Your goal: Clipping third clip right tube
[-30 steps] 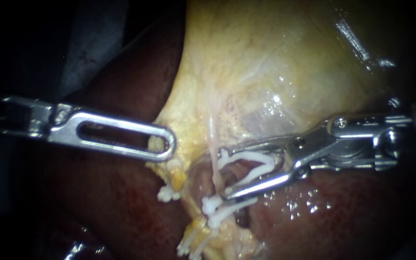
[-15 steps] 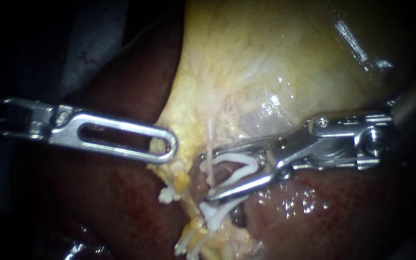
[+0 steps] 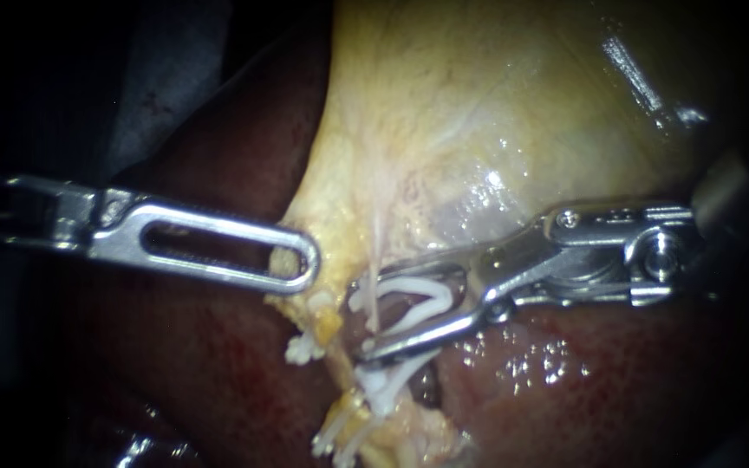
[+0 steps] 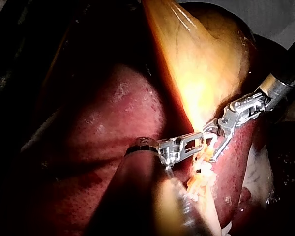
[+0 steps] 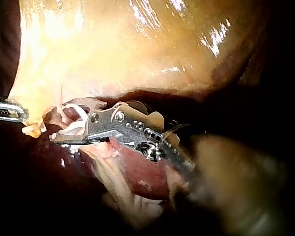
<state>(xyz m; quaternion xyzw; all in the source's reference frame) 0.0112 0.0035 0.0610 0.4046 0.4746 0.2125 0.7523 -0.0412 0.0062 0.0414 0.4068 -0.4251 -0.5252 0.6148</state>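
The liver (image 3: 210, 381) fills the lower field, dark red and wet, and the pale yellow gallbladder (image 3: 496, 113) rises above it.

My left tool (image 3: 301, 260) comes in level from the left. Its windowed jaws are closed narrow on the gallbladder's lower edge, and a bit of yellow tissue shows through the slot near the tip. The left wrist view has the same tool (image 4: 194, 144) clamped on that edge, right beside the other tool's tip.

My right tool (image 3: 362, 317) comes in from the right with its jaws standing wide. They carry a white clip (image 3: 418, 299) that is spread open in a V, one leg against each jaw. The right tube (image 3: 377, 260), a thin pale strand running down from the gallbladder, passes between the clip's legs close to the jaw tips. In the right wrist view the tool (image 5: 61, 123) shows the same open clip (image 5: 74, 123), with pink tissue between the legs.

Just below the lower jaw a closed clip (image 3: 381, 381) sits on the same strand. Two more white clips (image 3: 303, 349) lie beside the left tool's tip and lower down.
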